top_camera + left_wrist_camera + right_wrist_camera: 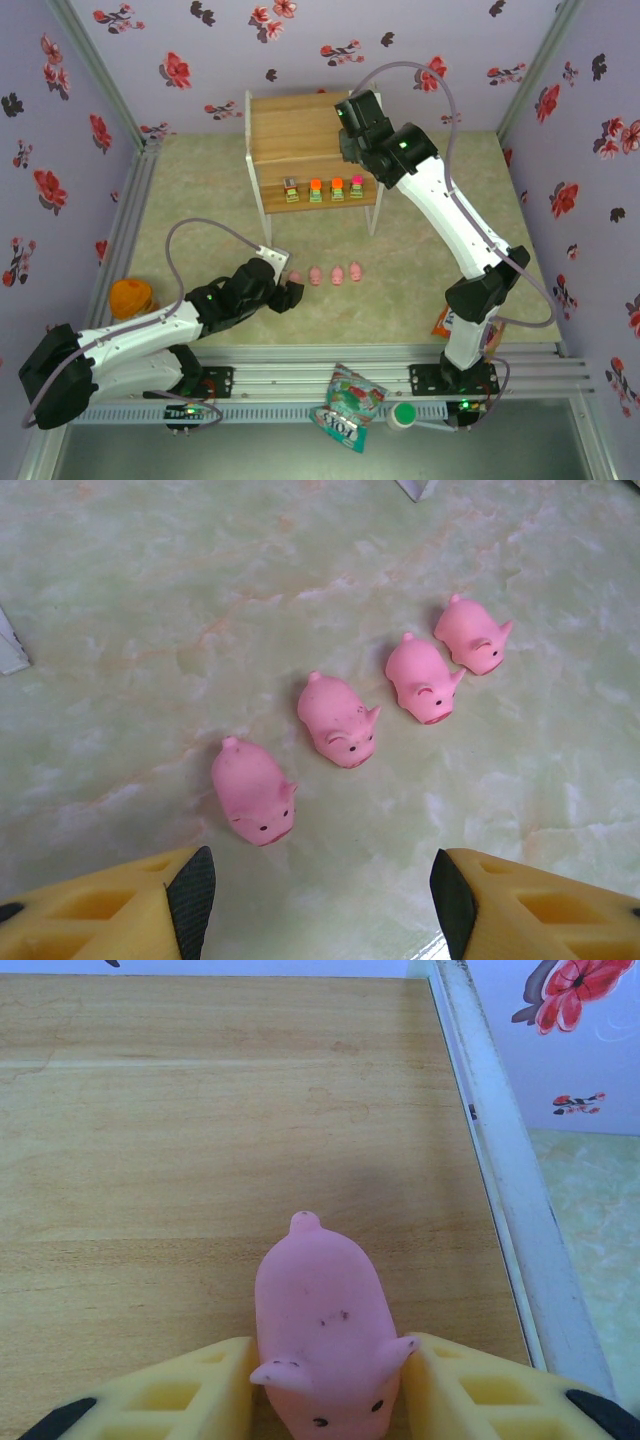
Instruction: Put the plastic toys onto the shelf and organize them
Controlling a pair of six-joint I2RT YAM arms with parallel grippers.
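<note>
The shelf (300, 125) stands at 12 o'clock on the pale green marbled surface (430, 230), light wooden boards on thin white legs. Lined up on its lower front board are a grey-topped toy (291, 190), an orange-topped toy (315, 189), a second orange-topped toy (337, 188) and a pink-topped toy (356, 186), all on green bases and too small from above to make out further.

Four pink pigs lie mid-surface, apart from one another. In the left wrist view they run from 7 o'clock up to 1 o'clock: the nearest pig (255, 793), the second pig (338, 720), the third pig (423, 679) and the farthest pig (472, 635). They are smooth and rounded, with black dot eyes and a few dark specks. The left gripper (320, 905) hovers just short of the nearest one, its yellow jaws spread wide with nothing between them. From above, that pig is partly covered by the gripper.

The right gripper (325, 1405) is over the shelf, its jaws pressed against both sides of a fifth pig (320, 1310), which is held above the wood near the board's 3 o'clock edge — snout cut off by the frame. From above, the wrist hides these jaws.

An orange round object (130, 297) sits at 8 o'clock, and a snack bag (350, 397) lies on the near rail.
</note>
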